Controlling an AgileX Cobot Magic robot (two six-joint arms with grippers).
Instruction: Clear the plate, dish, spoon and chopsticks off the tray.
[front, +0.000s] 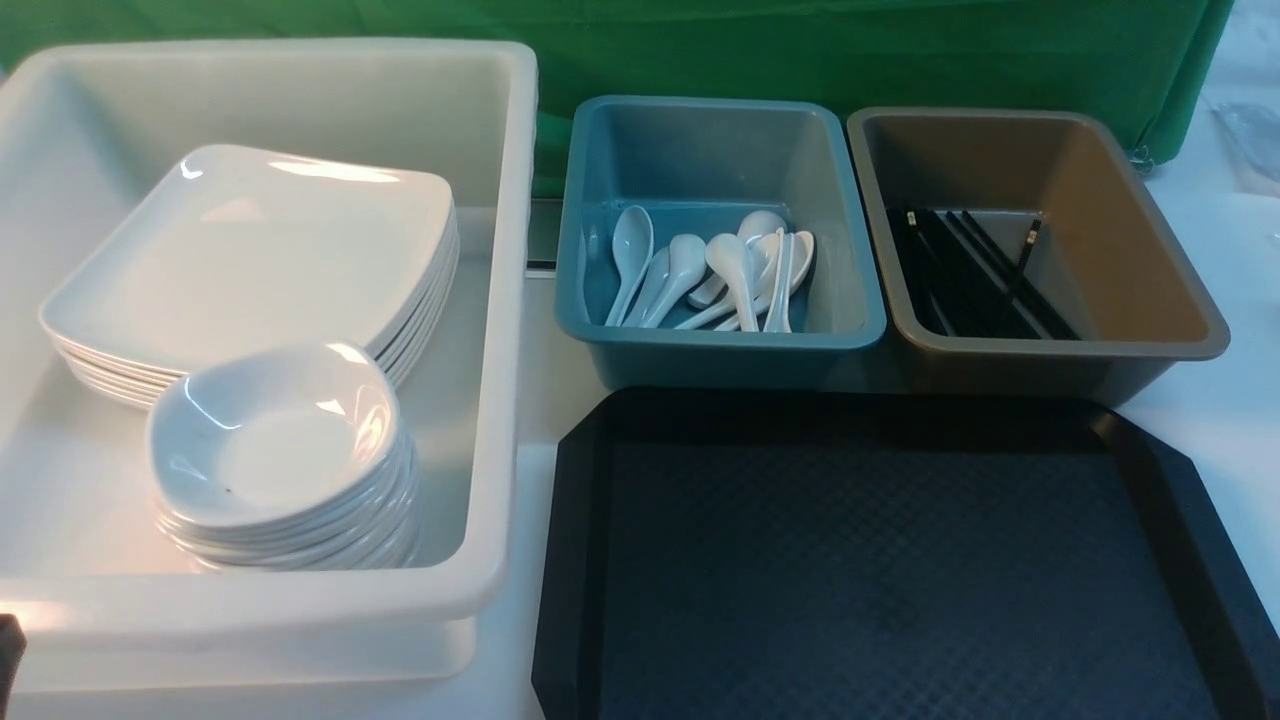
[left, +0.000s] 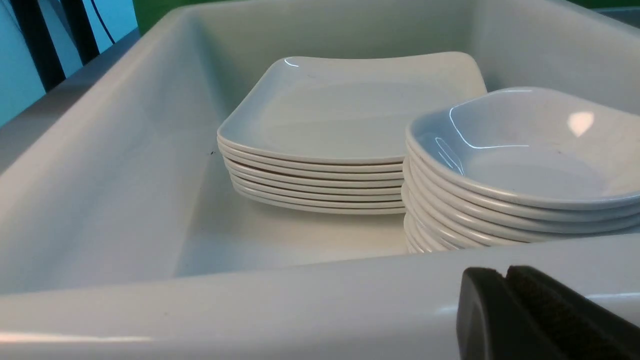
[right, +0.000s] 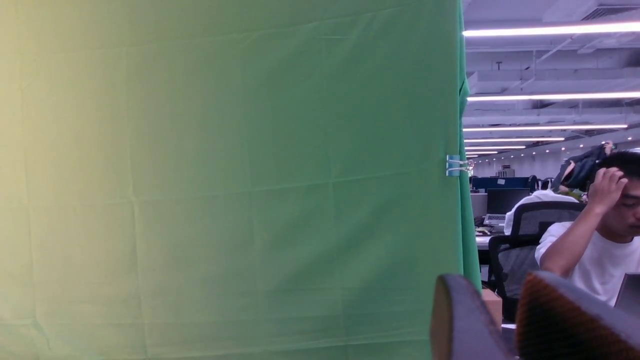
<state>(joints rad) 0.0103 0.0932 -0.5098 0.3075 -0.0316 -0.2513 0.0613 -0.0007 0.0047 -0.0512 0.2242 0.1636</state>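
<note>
The black tray (front: 880, 560) lies at the front right, and the part of it in view carries nothing. Large square plates (front: 260, 250) are stacked in the white tub (front: 500, 300), with a stack of small dishes (front: 275, 440) in front of them. White spoons (front: 735, 265) lie in the blue tub (front: 720, 350), and black chopsticks (front: 975, 270) in the brown tub (front: 1050, 355). My left gripper (left: 505, 272) is shut and holds nothing, just outside the tub's near wall (left: 250, 300), facing the plates (left: 350, 110) and dishes (left: 530, 150). My right gripper (right: 492, 280) is open and holds nothing.
A green curtain (front: 800, 50) hangs behind the tubs. The right wrist view faces that curtain (right: 225, 175), with a seated person (right: 600, 240) and office desks beyond its edge. The three tubs stand side by side behind and left of the tray.
</note>
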